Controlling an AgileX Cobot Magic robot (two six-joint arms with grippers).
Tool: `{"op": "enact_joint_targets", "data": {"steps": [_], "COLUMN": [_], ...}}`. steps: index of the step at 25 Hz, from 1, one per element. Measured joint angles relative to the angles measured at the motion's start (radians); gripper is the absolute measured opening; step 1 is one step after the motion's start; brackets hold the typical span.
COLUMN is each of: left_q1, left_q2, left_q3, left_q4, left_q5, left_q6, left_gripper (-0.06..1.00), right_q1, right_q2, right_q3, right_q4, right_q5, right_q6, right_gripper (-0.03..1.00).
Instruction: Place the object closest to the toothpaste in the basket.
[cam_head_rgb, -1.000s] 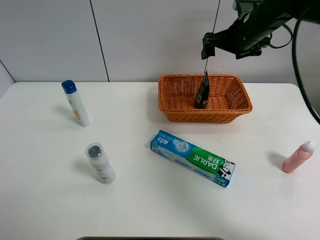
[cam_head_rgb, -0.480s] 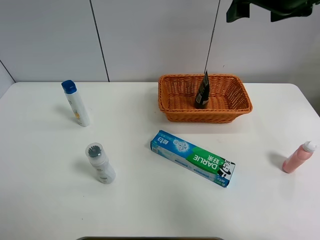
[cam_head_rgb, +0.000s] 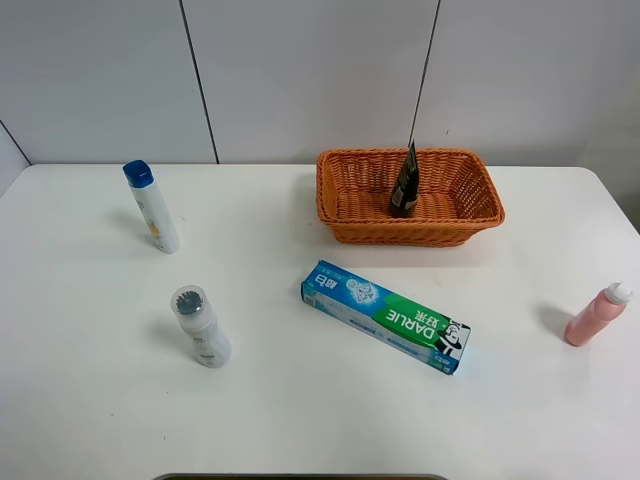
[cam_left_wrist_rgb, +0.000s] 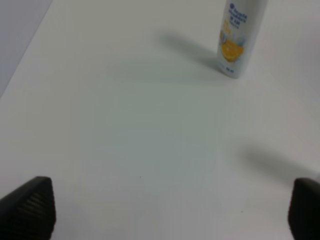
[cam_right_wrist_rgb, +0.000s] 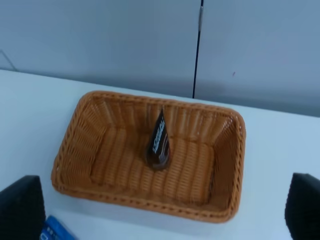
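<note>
The toothpaste box, blue and green, lies on the white table in front of the orange wicker basket. A dark tube stands upright inside the basket; it also shows in the right wrist view, with the basket below the camera. My right gripper is open, empty and high above the basket, out of the exterior high view. My left gripper is open and empty over bare table near a white bottle.
A white bottle with a blue cap stands at the left. A grey-capped white bottle stands at the front left. A pink bottle leans at the right edge. A corner of the toothpaste box shows in the right wrist view.
My right arm has risen from above the basket and left the exterior high view. The dark tube stays upright in the basket. Nothing else moved.
</note>
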Motion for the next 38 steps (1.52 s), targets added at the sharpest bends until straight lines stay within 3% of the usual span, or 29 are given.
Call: {"op": "enact_joint_targets", "data": {"steps": [11, 20, 24, 28, 38], "left_q1": [0.000, 0.000, 0.000, 0.000, 0.000], "left_q2": [0.000, 0.000, 0.000, 0.000, 0.000], "left_q3": [0.000, 0.000, 0.000, 0.000, 0.000], "left_q4": [0.000, 0.000, 0.000, 0.000, -0.001], "left_q5": [0.000, 0.000, 0.000, 0.000, 0.000], "left_q6": [0.000, 0.000, 0.000, 0.000, 0.000], "left_gripper": [0.94, 0.94, 0.94, 0.94, 0.94], "right_q1": [0.000, -0.004, -0.081, -0.151, -0.158], "right_q2": [-0.211, -0.388, -0.469, -0.583, -0.881], "right_q3": [0.000, 0.000, 0.013, 0.121, 0.546], "right_q4": [0.000, 0.000, 0.000, 0.000, 0.000], "right_q5": [0.179, 0.211, 0.210, 0.211, 0.199], "right_q6": [-0.043, -0.043, -0.044, -0.048, -0.039], "right_gripper": [0.99, 0.99, 0.99, 0.99, 0.99]}}
